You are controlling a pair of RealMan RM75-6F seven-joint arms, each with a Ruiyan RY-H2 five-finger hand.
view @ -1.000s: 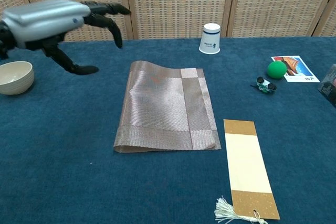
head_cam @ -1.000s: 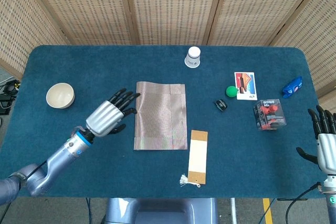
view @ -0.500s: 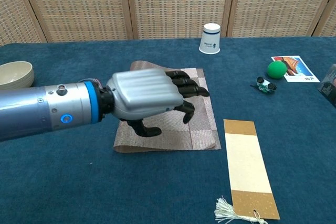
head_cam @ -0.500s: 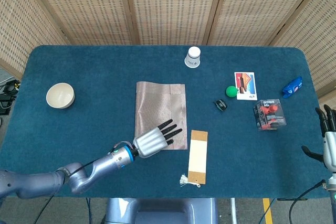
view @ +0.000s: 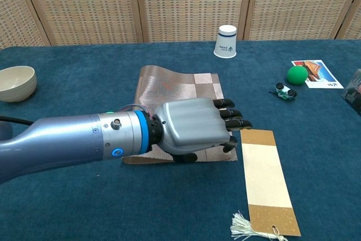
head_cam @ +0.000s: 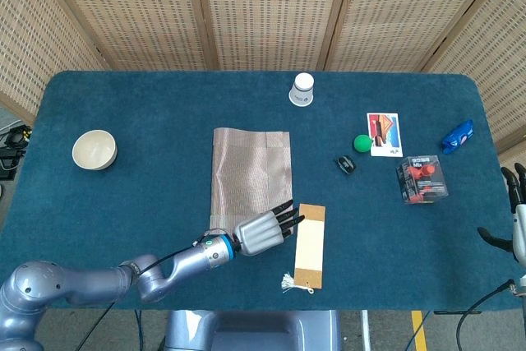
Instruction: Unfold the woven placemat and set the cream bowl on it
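Note:
The folded woven placemat point(head_cam: 251, 172) point(view: 179, 87) lies flat in the middle of the blue table. My left hand point(head_cam: 265, 231) point(view: 194, 127) hovers palm-down over its near right corner, fingers apart and stretched toward the right, holding nothing. The hand hides part of the mat in the chest view. The cream bowl point(head_cam: 94, 150) point(view: 16, 82) stands upright far to the left, well apart from the mat. The fingers and part of the palm of my right hand point(head_cam: 514, 217) show at the right edge of the head view, spread and empty.
A tan bookmark with a tassel point(head_cam: 309, 244) point(view: 267, 178) lies just right of the mat. Farther back and right are a white paper cup point(head_cam: 302, 89), a green ball point(head_cam: 362, 142), a small dark object point(head_cam: 345, 164), a picture card point(head_cam: 384, 134), a clear box point(head_cam: 422, 179) and a blue packet point(head_cam: 457, 135).
My left hand has swept from the mat's left side across and down to its near right corner. The right hand has slid slightly farther out of the frame. The mat and bowl have not moved.

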